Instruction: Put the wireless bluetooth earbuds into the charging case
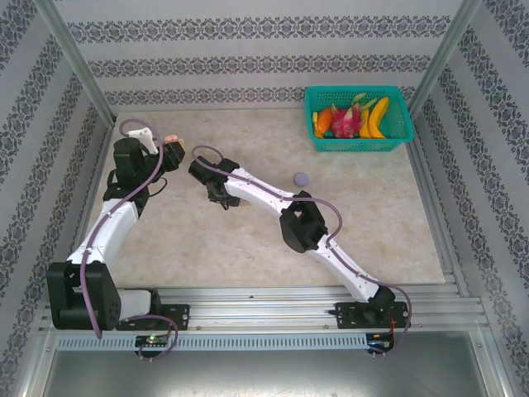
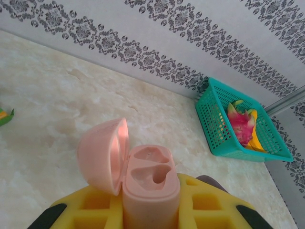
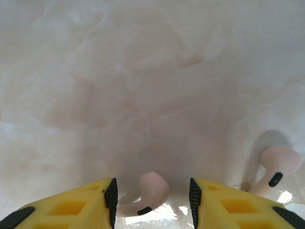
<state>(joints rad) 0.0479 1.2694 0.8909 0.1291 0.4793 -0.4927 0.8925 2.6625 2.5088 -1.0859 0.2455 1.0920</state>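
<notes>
Marble tabletop (image 3: 143, 71): left gripper (image 2: 151, 217) clamps open-lidded pink charging case (image 2: 150, 176); right gripper (image 3: 151, 200), jaws parted around pink earbud (image 3: 150, 192); second earbud (image 3: 279, 164) just right.

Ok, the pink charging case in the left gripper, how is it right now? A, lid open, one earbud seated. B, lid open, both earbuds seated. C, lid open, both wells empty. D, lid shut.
C: the pink charging case has its lid flipped open, and both wells are bare.
</notes>
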